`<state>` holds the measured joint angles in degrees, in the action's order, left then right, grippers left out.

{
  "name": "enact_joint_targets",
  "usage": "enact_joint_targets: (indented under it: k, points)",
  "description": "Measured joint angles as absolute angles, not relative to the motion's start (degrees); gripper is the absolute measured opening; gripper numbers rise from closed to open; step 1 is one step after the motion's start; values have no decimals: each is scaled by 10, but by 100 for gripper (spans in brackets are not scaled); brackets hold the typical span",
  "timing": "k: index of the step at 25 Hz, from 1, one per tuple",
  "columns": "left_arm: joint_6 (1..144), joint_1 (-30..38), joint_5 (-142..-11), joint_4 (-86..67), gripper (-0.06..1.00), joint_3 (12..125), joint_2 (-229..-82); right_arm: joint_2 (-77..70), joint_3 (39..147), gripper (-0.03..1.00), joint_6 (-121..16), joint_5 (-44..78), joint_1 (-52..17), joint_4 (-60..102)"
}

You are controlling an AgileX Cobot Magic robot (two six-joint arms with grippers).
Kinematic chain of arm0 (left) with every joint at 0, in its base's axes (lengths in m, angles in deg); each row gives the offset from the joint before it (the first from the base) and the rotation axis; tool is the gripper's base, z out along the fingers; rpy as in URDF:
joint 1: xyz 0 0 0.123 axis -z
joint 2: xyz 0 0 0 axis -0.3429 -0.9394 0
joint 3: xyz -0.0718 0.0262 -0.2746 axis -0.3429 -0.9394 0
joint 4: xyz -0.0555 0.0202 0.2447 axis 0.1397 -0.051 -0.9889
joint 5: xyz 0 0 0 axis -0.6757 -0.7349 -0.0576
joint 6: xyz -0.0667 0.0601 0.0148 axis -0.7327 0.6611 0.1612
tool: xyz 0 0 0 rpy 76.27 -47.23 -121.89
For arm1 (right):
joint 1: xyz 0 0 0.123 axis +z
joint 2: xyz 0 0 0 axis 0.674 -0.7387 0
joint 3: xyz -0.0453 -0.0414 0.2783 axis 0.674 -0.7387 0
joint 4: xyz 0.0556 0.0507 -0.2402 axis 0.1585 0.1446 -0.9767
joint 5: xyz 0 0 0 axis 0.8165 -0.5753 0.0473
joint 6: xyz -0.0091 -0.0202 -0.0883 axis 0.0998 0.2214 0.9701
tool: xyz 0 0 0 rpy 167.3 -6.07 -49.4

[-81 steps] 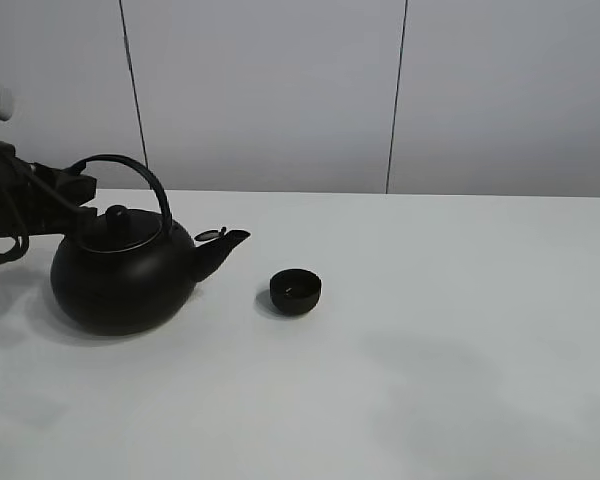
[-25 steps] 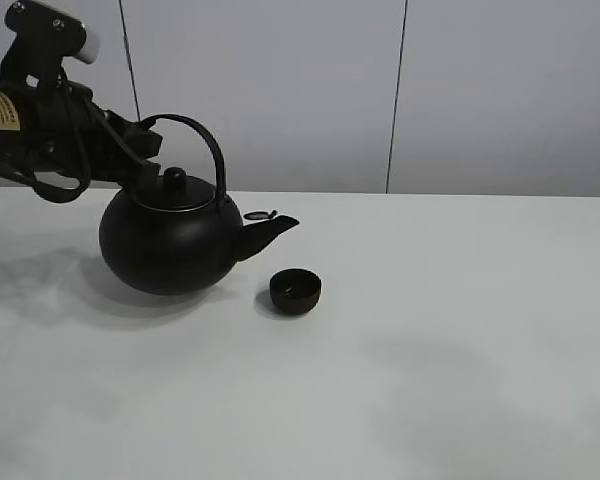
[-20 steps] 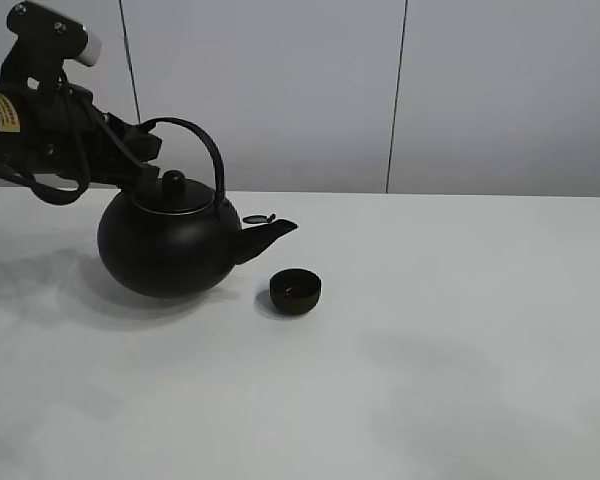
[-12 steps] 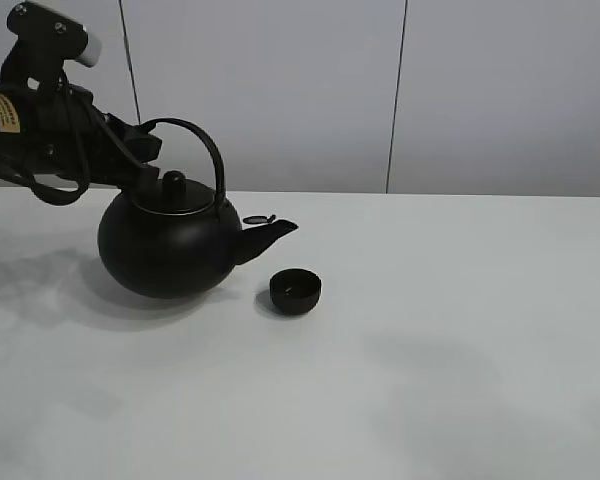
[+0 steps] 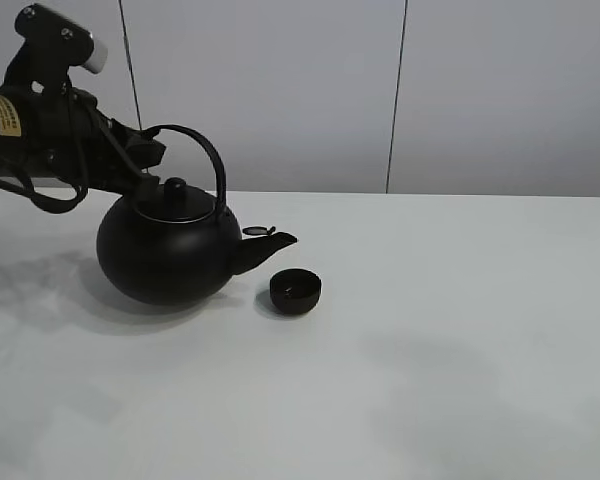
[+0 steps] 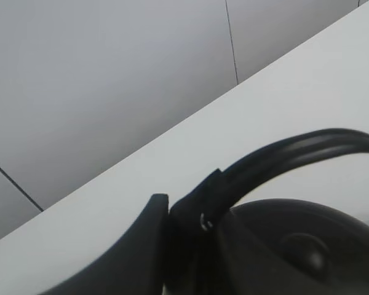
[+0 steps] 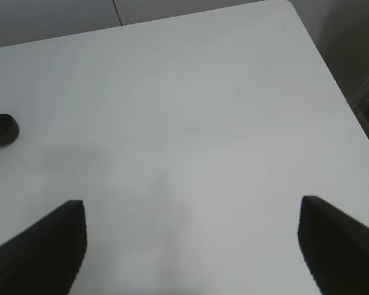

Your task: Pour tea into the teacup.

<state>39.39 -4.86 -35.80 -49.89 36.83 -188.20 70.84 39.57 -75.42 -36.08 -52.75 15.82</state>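
Note:
A big round black kettle (image 5: 165, 258) hangs from my left gripper (image 5: 140, 155), which is shut on its arched handle (image 5: 202, 150). The kettle is tipped slightly, and its spout (image 5: 278, 241) points up-right, just left of and above the teacup (image 5: 295, 290). The teacup is small, black and bowl-shaped, and stands on the white table (image 5: 430, 330). No stream of tea shows. In the left wrist view the fingers (image 6: 166, 246) clamp the handle (image 6: 295, 150) above the lid knob (image 6: 304, 253). My right gripper (image 7: 190, 246) is open and empty, far from the teacup (image 7: 1, 130).
A grey panelled wall (image 5: 400, 90) stands behind the table. The table's right edge (image 7: 332, 80) shows in the right wrist view. My right arm does not show in the exterior high view.
My left gripper has lifted the kettle from the left and carried it right toward the teacup. In the last second the spout has dipped lower. The teacup has not moved.

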Motion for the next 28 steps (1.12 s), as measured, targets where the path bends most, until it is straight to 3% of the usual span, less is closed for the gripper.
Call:
enact_joint_targets:
  k: [28]
  points:
    - [412, -49, -382, -513, 13, 406, -1902, 708, 396, 64, -754, -361, -528, 158]
